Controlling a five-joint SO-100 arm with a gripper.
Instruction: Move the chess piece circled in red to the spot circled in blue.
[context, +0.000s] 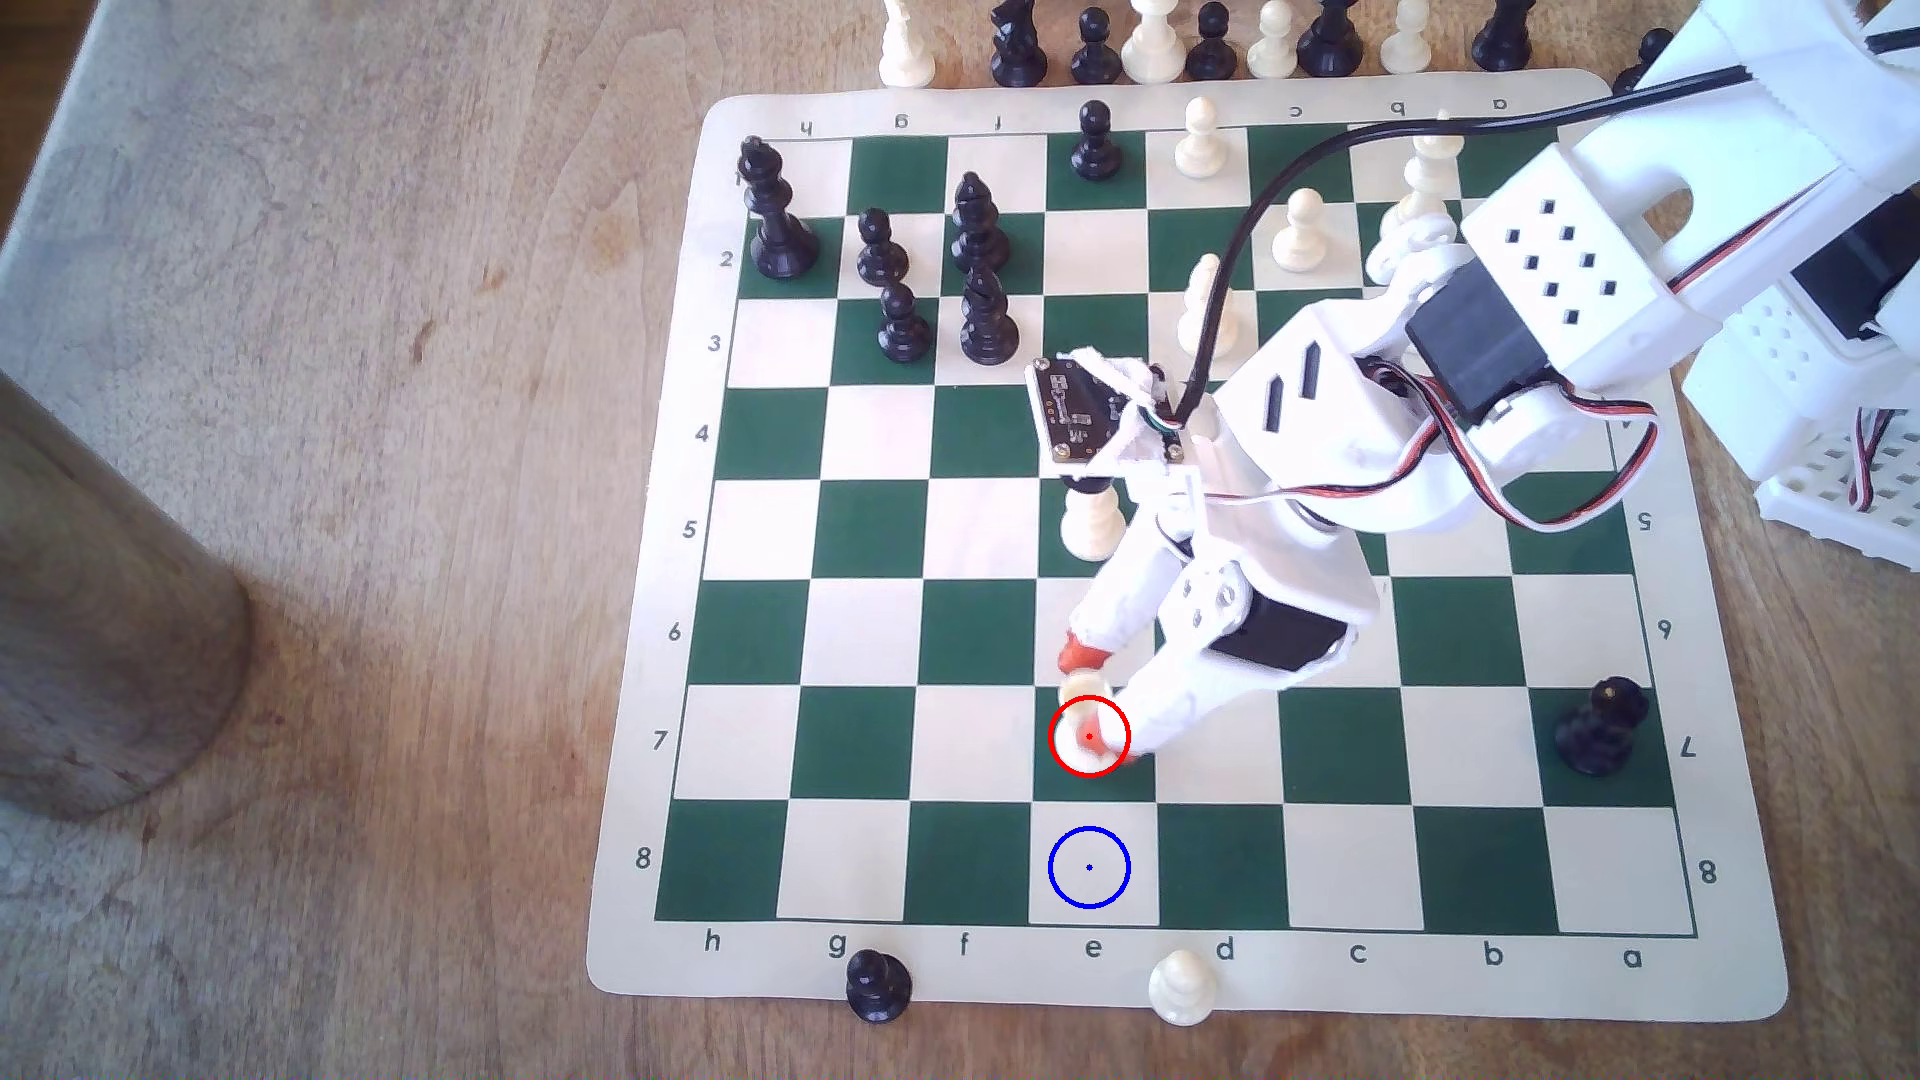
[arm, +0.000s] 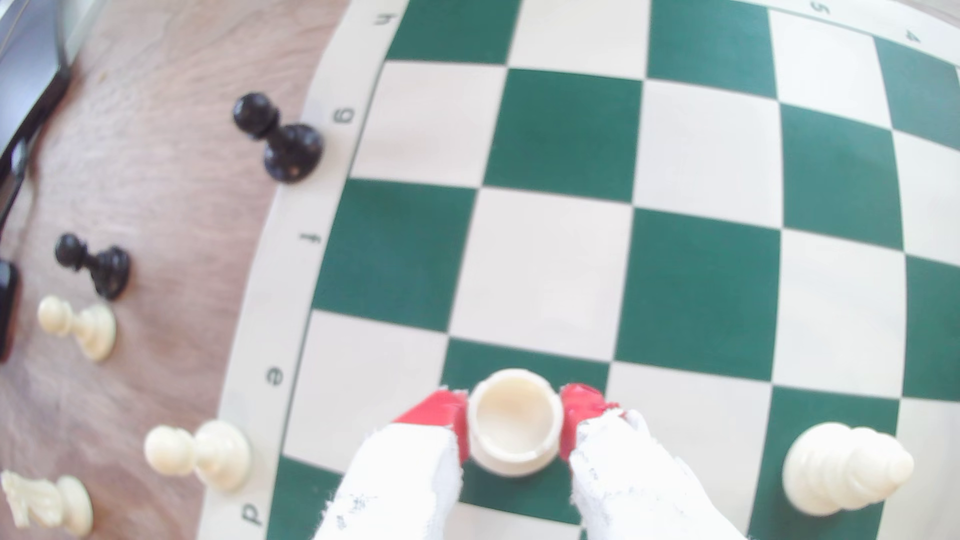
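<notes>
Rook (arm: 515, 423) sits upright between the gripper (arm: 514, 420) tips on dark square e7, red pads (arm: 579, 410) touching both flanks; jaws closed to its width. Blue spot (context: 1089, 867), e8, lies one square beyond the fingertips, toward the near board edge. Border letters h–a, numbers 1–8 legible.

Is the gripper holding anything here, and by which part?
Yes: the gripper clamps the cream rook, its red-tipped fingers on opposite sides of the cup-like top.
</notes>
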